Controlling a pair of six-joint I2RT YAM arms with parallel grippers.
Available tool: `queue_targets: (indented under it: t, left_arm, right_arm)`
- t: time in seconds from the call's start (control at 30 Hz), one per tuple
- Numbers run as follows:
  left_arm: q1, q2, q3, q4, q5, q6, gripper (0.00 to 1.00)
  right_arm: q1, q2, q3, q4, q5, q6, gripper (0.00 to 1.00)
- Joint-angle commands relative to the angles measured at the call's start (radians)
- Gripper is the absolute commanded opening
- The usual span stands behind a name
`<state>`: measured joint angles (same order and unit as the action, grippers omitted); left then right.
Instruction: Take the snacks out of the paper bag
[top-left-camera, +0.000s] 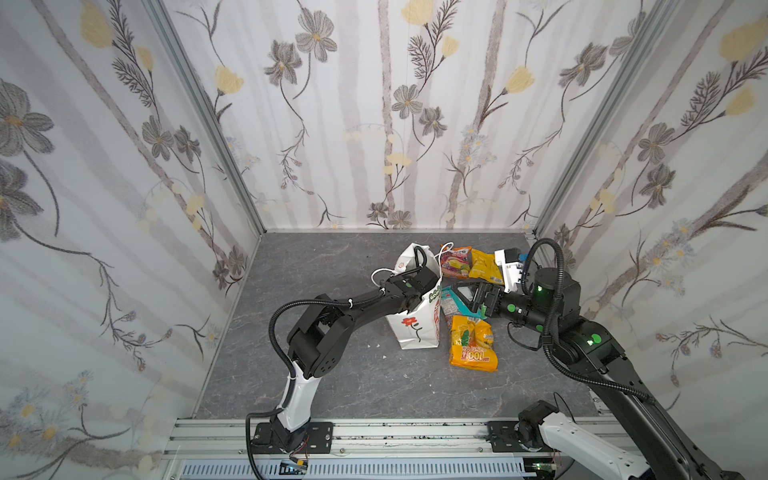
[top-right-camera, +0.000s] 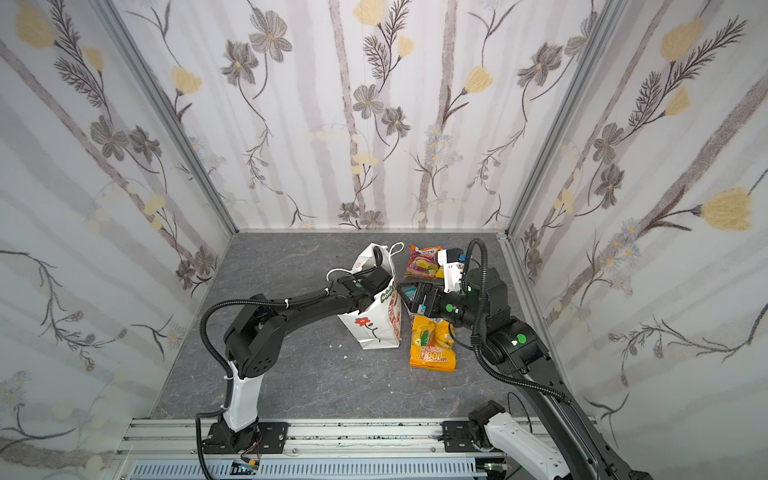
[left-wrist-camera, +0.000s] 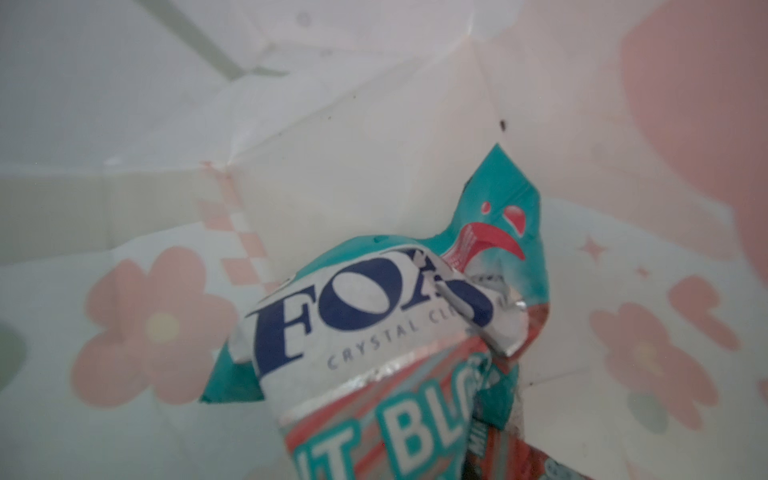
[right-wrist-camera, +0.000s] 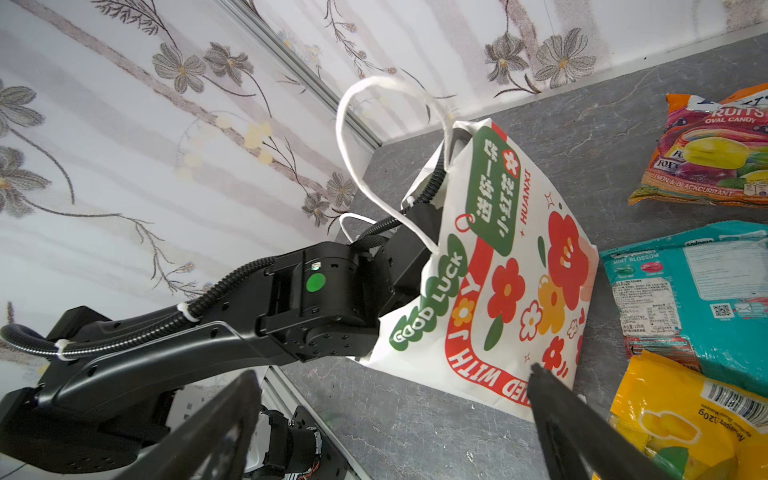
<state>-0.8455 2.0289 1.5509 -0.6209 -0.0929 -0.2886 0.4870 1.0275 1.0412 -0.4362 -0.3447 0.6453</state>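
Flowered wallpaper boxes in a grey marbled tabletop (top-left-camera: 332, 374) where the paper bag (top-left-camera: 411, 332) stands mid-table, the left arm (top-left-camera: 357, 305) reaching through its mouth from the left. The left gripper is inside, its jaws closed on a packet. The left wrist view shows the light teal-and-red packet (left-wrist-camera: 374, 316) crumpled close to the lens, its long axis running away toward the bag's floor. The way out looks to be straight up, past the cord handles (right-wrist-camera: 340, 124). The right gripper (right-wrist-camera: 392, 372), jaws spread wide and empty, hovers just right of the bag, by the teal packet (right-wrist-camera: 685, 291). Bare table lies left and near. The right side is crowded with the orange-pink packet (top-left-camera: 455, 262), yellow packet (top-left-camera: 484, 266) and orange "100" packet (top-left-camera: 471, 345).
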Motion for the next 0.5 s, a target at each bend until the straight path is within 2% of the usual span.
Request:
queue_targets:
  t: [0.0,0.23,0.47]
  left_arm:
    - [-0.003,-0.028,0.008,-0.031,-0.007,-0.003,0.00]
    - [-0.007,-0.038,0.013,-0.075,-0.023,0.009,0.00]
    - [-0.013,-0.072,-0.006,-0.071,-0.022,0.003,0.00]
  right_arm:
    - [0.001,0.022,-0.010,0.054,0.026,-0.016,0.99]
    - [0.001,0.113,-0.003,0.135,0.000,-0.013,0.99]
    - [-0.023,0.202,0.019,0.175,0.051,-0.009,0.99]
